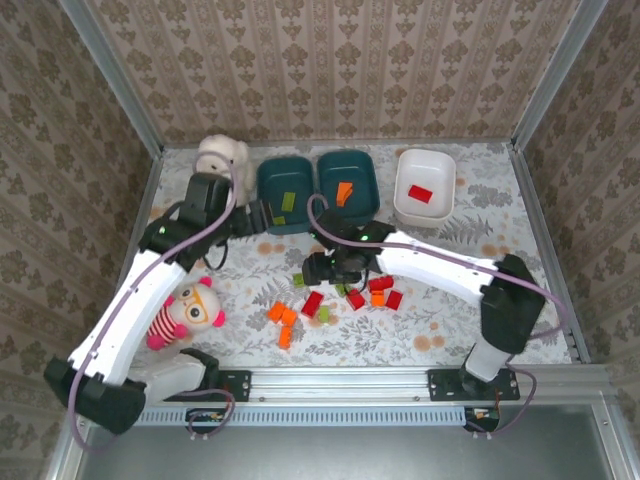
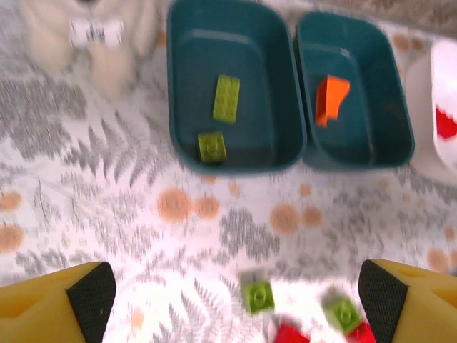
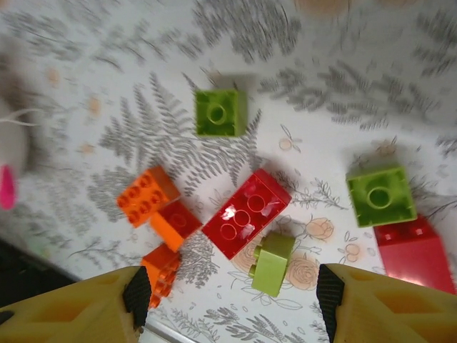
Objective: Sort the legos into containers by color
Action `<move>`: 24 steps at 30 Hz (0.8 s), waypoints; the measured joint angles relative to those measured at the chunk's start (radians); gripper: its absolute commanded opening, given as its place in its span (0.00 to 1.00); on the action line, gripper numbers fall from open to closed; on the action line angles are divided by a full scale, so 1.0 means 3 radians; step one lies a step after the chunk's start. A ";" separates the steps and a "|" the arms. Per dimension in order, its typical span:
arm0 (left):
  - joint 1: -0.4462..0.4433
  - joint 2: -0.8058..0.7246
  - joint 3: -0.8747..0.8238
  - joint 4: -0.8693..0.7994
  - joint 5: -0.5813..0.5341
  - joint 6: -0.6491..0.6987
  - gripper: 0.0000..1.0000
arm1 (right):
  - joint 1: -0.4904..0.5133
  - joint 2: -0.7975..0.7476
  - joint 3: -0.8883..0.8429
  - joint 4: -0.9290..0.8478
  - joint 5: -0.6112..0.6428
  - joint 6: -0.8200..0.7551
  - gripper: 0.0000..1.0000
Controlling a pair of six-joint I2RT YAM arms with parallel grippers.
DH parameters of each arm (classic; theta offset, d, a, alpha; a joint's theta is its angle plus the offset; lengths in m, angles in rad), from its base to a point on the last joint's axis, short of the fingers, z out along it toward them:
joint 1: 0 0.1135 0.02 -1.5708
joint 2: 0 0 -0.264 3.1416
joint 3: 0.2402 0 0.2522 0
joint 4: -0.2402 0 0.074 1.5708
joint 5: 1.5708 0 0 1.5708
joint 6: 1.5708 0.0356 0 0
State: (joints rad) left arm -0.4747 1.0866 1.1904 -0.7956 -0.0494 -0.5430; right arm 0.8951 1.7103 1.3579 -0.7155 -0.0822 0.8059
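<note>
Top camera looks down from the near edge over the whole table [image 1: 470, 335]. 2 wrist cameras hang close, both catching mid-table legos [image 3: 246, 213].

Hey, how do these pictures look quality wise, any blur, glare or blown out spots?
Left wrist view: soft all over, the plush toy and the green brick at the bottom smeared, the white tub washed out. Right wrist view: sharper in the middle, bright glints on the middle red brick, top edge blurry. Top external view: crisp, evenly lit, soft shadows on the table.
</note>
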 measured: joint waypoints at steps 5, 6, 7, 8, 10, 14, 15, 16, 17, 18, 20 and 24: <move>-0.0078 -0.0693 -0.0589 -0.0184 0.0277 0.0006 0.91 | 0.0140 0.0486 0.0205 -0.0179 0.0014 0.0582 0.67; -0.0080 -0.0814 -0.0629 -0.0221 0.0315 0.0006 0.91 | 0.0158 0.0549 0.0240 -0.0202 0.0015 0.0689 0.68; -0.0080 -0.0949 -0.0659 -0.0267 0.0351 0.0006 0.91 | 0.0177 0.0608 0.0267 -0.0217 0.0020 0.0816 0.68; -0.0080 -0.1082 -0.0673 -0.0309 0.0385 0.0006 0.91 | 0.0188 0.0641 0.0272 -0.0225 0.0025 0.0919 0.69; -0.0080 -0.1286 -0.0685 -0.0338 0.0451 0.0006 0.91 | 0.0206 0.0694 0.0271 -0.0237 0.0029 0.1099 0.70; -0.0083 -0.1512 -0.0688 -0.0354 0.0586 0.0006 0.91 | 0.0212 0.0819 0.0287 -0.0239 0.0106 0.1352 0.71; -0.0090 -0.1530 -0.0688 -0.0369 0.0607 0.0008 0.91 | 0.0214 0.0853 0.0296 -0.0235 0.0116 0.1391 0.71; -0.0097 -0.1541 -0.0689 -0.0389 0.0627 0.0008 0.91 | 0.0214 0.0888 0.0304 -0.0235 0.0121 0.1432 0.71; -0.0097 -0.1551 -0.0692 -0.0403 0.0650 0.0008 0.91 | 0.0214 0.0922 0.0313 -0.0234 0.0132 0.1467 0.71; -0.0097 -0.1558 -0.0692 -0.0417 0.0666 0.0008 0.91 | 0.0214 0.0951 0.0323 -0.0234 0.0142 0.1495 0.71; -0.0097 -0.1560 -0.0694 -0.0448 0.0701 0.0008 0.90 | 0.0214 0.1021 0.0364 -0.0234 0.0159 0.1530 0.70; -0.0097 -0.1569 -0.0694 -0.0490 0.0734 0.0008 0.90 | 0.0215 0.1119 0.0462 -0.0226 0.0164 0.1556 0.66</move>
State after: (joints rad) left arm -0.5037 0.6159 0.9821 -0.9424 0.1707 -0.5407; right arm 0.9596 2.0460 1.4963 -0.7834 -0.0330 1.2728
